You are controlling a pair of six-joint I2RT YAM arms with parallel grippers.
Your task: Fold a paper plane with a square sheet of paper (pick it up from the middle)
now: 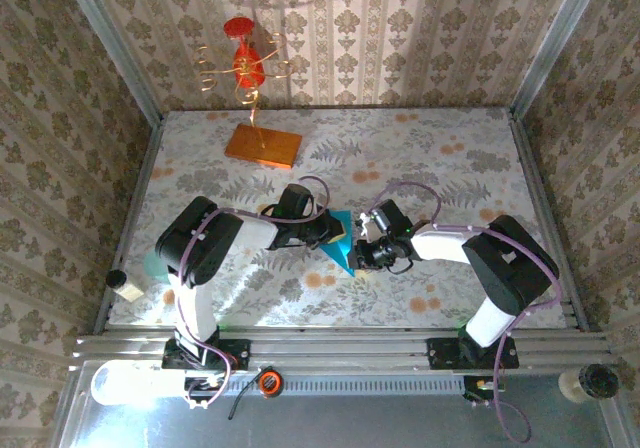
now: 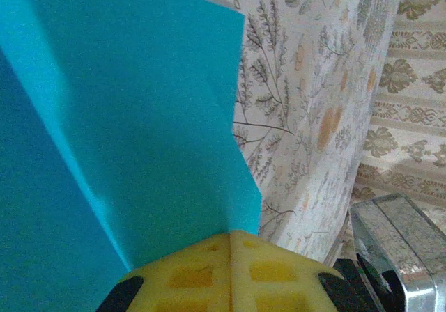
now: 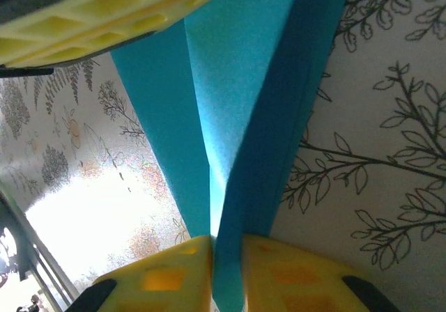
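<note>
The left fingers (image 2: 188,277), blocky yellow pads moulded with square recesses, are pressed flat together, and an edge of the paper (image 2: 139,117) comes out from between them. The right fingers (image 3: 293,277), of the same yellow waffle-like material, stand a narrow slot apart and pinch a folded ridge of the paper in that slot.

The paper is thin, matte and cyan-blue. It is held on the table (image 1: 400,148) between the two arms, near the middle of the table towards the front. In the right wrist view it shows long, straight lengthwise creases: two flat panels meet in a sharp valley, and a darker folded band runs down to the pinch. In the left wrist view a broad smooth panel ends in a stepped, angular edge, with a soft crease running diagonally across it.

The table is covered in a pale cloth printed with grey ferns, fine branching twigs and orange blossoms. Well behind the paper lies an orange rectangular slab (image 1: 263,145), flat and smooth. A red and gold ornament (image 1: 246,63) of thin looping wire rises from it.
</note>
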